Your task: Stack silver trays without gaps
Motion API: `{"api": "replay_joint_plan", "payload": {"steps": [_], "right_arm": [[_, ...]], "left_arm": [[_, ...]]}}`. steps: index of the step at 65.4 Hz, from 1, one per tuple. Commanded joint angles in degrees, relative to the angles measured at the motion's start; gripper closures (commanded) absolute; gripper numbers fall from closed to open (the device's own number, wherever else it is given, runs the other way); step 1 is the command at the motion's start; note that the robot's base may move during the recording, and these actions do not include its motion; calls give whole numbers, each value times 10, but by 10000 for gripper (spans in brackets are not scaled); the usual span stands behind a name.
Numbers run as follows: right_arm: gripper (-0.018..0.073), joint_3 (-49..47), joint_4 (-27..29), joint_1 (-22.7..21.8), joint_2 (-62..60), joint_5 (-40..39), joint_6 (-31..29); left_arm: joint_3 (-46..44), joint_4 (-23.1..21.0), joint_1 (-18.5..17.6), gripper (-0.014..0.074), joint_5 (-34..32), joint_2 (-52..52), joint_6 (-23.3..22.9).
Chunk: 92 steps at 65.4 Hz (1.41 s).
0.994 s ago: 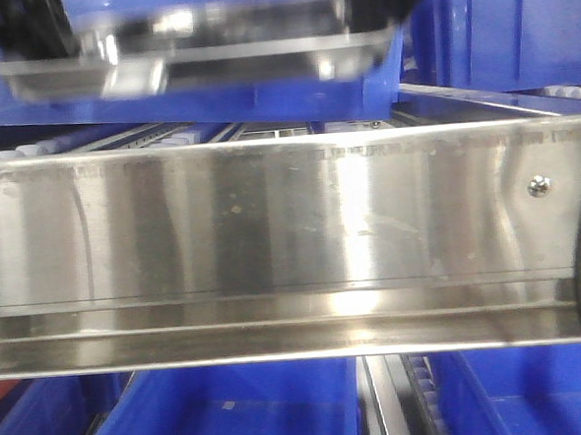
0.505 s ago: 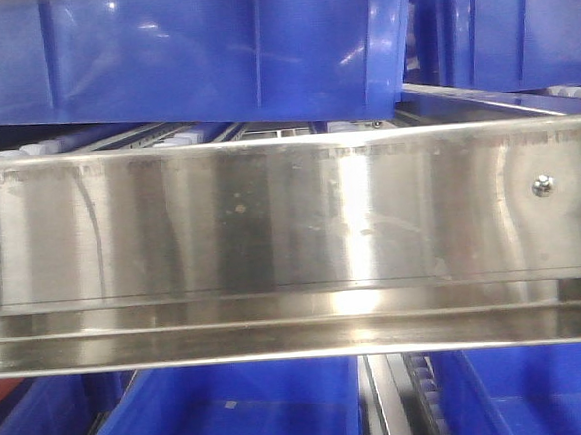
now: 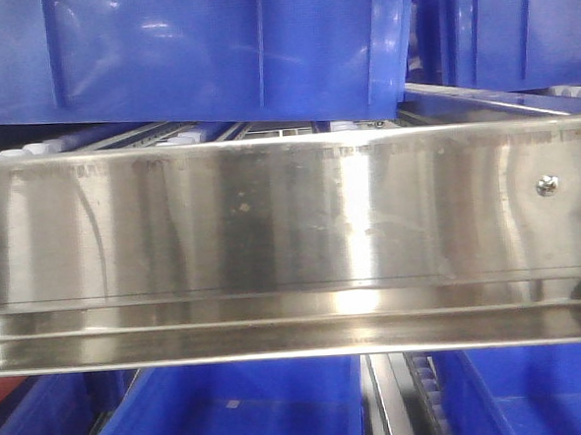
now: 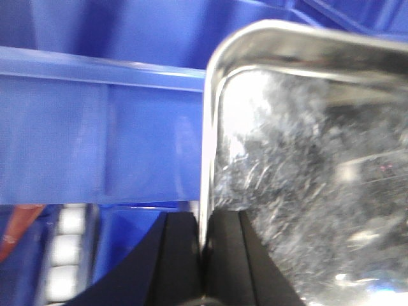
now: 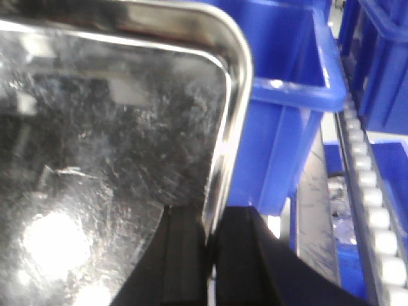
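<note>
One silver tray (image 4: 306, 159) fills the right of the left wrist view, scratched inside, with a rounded corner at the top. My left gripper (image 4: 203, 223) is shut on its left rim, one black finger on each side of the rim. The same tray (image 5: 108, 127) fills the left of the right wrist view. My right gripper (image 5: 211, 220) is shut on its right rim. The tray hangs between both grippers above blue bins. In the front view no tray and no gripper shows.
A broad steel shelf rail (image 3: 271, 228) with a screw (image 3: 546, 186) spans the front view. Blue bins (image 3: 211, 55) stand above it and more (image 3: 233, 413) below. Another blue bin (image 5: 280, 102) and a roller track (image 5: 376, 223) lie right of the tray.
A second ago the tray and the dark grippers showed at the top of the front view. They have since risen out of it, and only the blue bin shows there.
</note>
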Motion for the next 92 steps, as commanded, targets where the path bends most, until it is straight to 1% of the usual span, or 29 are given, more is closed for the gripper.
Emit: {"api": "replay_joint_plan", "payload": {"steps": [1, 5, 8, 12, 15, 17, 20, 29, 37, 45, 57, 92], "right_arm": [[634, 2, -33, 3, -1, 19, 4], [634, 2, -36, 2, 4, 33, 4], [634, 2, -41, 2, 8, 38, 4], [634, 2, -47, 2, 11, 37, 10], [634, 2, -54, 2, 12, 39, 27], [634, 2, -58, 2, 12, 39, 34], [634, 2, -63, 2, 12, 40, 48], [634, 2, -75, 2, 12, 58, 58], [634, 2, -79, 2, 12, 73, 59], [634, 2, -80, 2, 12, 43, 59], [634, 2, -80, 2, 12, -28, 59], [634, 2, -80, 2, 12, -34, 59]], "left_arm": [[-1, 27, 2, 613, -11, 2, -14], [-1, 47, 2, 613, -11, 3, -29], [-1, 69, 0, 613, -4, 3, -52], [-1, 110, -8, 613, 10, 3, -86], [-1, 143, -20, 613, 18, 3, -109], [-1, 157, -27, 613, 22, 3, -122], [-1, 165, -36, 613, 24, 3, -135], [-1, 160, -53, 613, 18, 7, -138], [-1, 160, -53, 613, 24, 16, -138], [-1, 160, -53, 613, 18, 18, -138], [-1, 160, -53, 613, 3, 18, -138], [-1, 160, -53, 613, 3, 18, -138]]}}
